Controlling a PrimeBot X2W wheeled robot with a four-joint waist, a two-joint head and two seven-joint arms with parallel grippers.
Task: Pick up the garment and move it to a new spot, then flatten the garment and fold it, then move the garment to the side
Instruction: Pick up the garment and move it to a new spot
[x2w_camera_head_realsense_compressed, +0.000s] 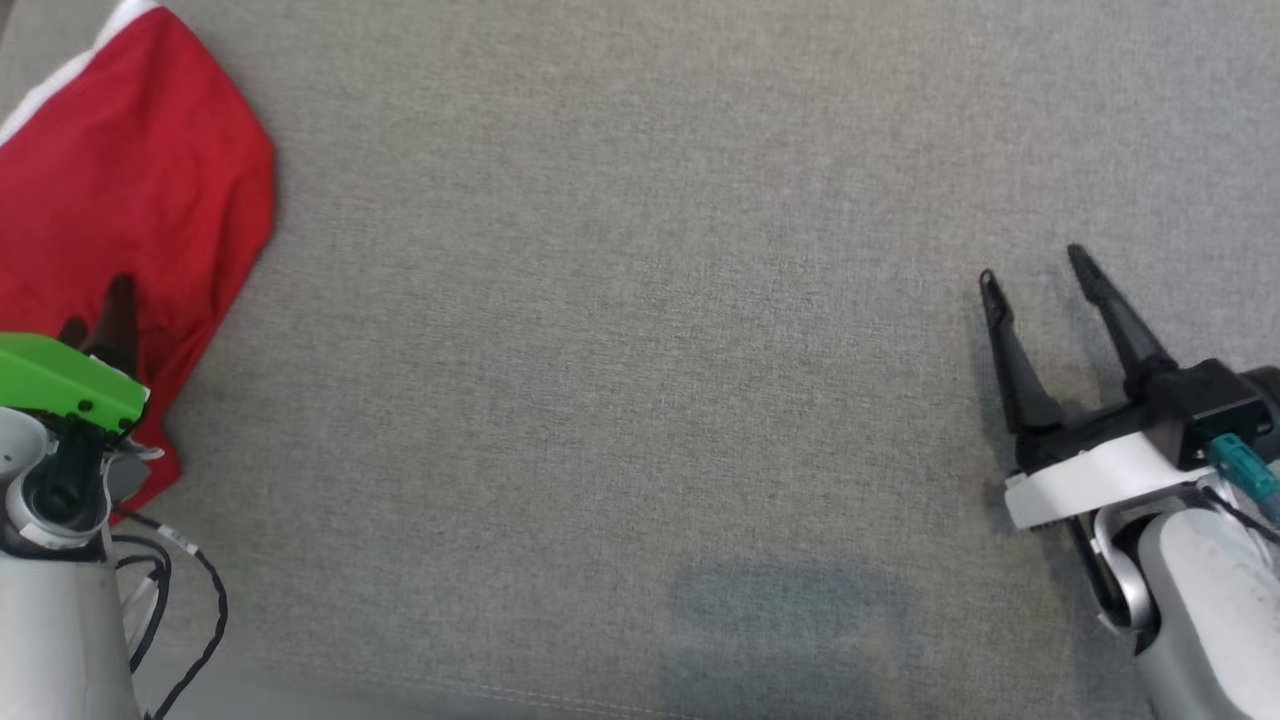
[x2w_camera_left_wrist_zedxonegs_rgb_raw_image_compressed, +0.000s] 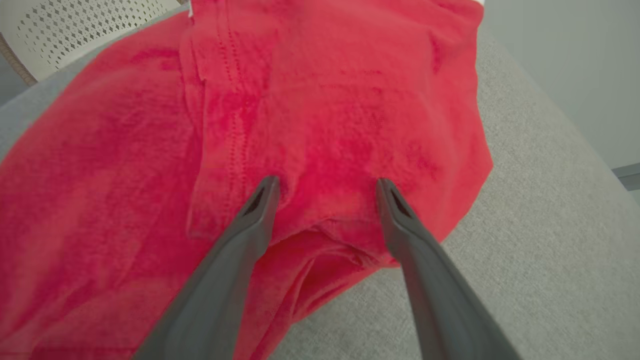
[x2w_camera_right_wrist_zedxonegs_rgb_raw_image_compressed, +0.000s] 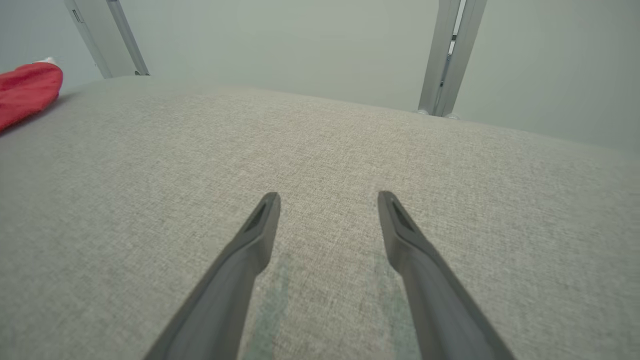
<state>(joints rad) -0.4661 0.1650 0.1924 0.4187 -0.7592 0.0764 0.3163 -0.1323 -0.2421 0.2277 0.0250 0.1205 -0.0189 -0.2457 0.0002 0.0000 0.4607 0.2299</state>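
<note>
Red cloth, the garment (x2w_camera_head_realsense_compressed: 130, 200), is lying right under and ahead of the left end effector (x2w_camera_left_wrist_zedxonegs_rgb_raw_image_compressed: 327, 185). Its fingers are standing apart with both tips at a raised fold, and I cannot tell whether they are touching it. The garment's length is running roughly along those fingers. The right end effector (x2w_camera_head_realsense_compressed: 1032, 264), also spread and empty, is hovering well apart, so the left arm is nearer. A grey woven surface (x2w_camera_head_realsense_compressed: 640, 400) is stretching between them, with a pale wall and metal posts (x2w_camera_right_wrist_zedxonegs_rgb_raw_image_compressed: 445, 55) beyond.

One red garment (x2w_camera_head_realsense_compressed: 130, 180), one grey fabric surface (x2w_camera_head_realsense_compressed: 640, 350), and two grippers: left gripper (x2w_camera_left_wrist_zedxonegs_rgb_raw_image_compressed: 325, 186), right gripper (x2w_camera_head_realsense_compressed: 1033, 266)
</note>
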